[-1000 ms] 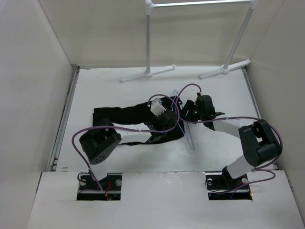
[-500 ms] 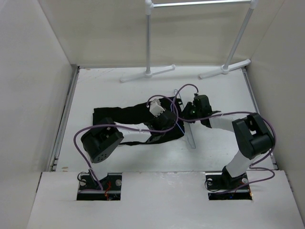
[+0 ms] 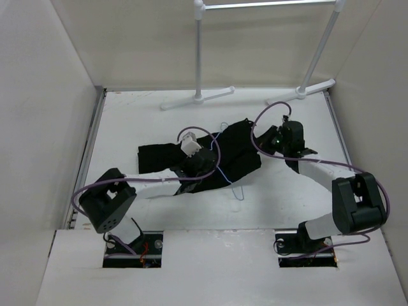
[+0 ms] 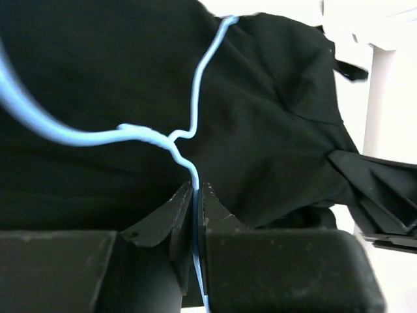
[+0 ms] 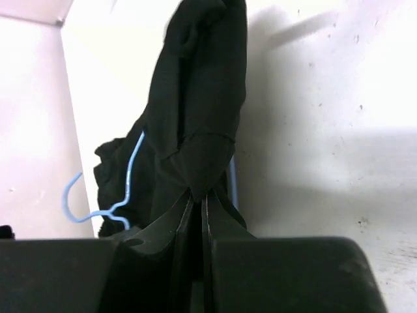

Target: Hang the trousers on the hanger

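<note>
The black trousers (image 3: 237, 153) lie bunched in the middle of the white table. The pale blue wire hanger (image 3: 237, 190) lies across them, its hook towards the left. My left gripper (image 3: 205, 167) is over the middle of the trousers, shut on the hanger's wire (image 4: 195, 98) just below the twisted neck, with the trousers (image 4: 98, 78) behind it. My right gripper (image 3: 262, 143) is at the trousers' right end, shut on a fold of the black fabric (image 5: 202, 98), lifted off the table. The hanger (image 5: 130, 176) shows to its left.
A white rail stand is at the back, with its left pole (image 3: 199, 57), right pole (image 3: 320, 51) and flat feet (image 3: 191, 101) on the table. White enclosure walls close the left, right and back sides.
My right gripper has moved right and back, pulling the trousers' right end with it. My left gripper has moved left with the hanger. The trousers are now bunched farther right.
</note>
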Available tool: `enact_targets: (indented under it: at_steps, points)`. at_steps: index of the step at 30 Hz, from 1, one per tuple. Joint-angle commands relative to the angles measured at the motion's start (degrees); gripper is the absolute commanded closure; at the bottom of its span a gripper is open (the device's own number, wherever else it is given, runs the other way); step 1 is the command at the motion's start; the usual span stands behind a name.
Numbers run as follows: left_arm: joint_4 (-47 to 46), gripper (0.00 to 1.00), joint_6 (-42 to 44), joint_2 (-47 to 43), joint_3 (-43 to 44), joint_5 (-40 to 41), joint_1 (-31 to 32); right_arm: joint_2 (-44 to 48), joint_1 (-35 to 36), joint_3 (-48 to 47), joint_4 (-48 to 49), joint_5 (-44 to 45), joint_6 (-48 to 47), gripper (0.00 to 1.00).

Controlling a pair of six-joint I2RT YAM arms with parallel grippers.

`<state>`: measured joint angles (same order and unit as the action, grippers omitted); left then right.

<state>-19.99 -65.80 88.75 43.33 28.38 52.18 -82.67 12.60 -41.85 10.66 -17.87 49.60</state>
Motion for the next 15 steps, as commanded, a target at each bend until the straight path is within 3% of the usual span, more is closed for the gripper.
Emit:
enact_targets:
  at_steps: [1,9,15]
  points:
    - [3.4,0.98,5.8,-5.4,-2.1,1.9,-2.6,2.5,-1.9,1.1,0.2,0.2,0.2,0.9]
    - [11.8,0.98,15.7,-16.1,-7.0,0.9,-8.1,3.9,-7.5,3.0,-1.2,0.3,0.1,0.9]
    - [11.1,0.98,18.2,-13.6,-1.1,0.4,-5.1,0.1,-7.2,2.9,-1.3,1.4,-0.3,0.88]
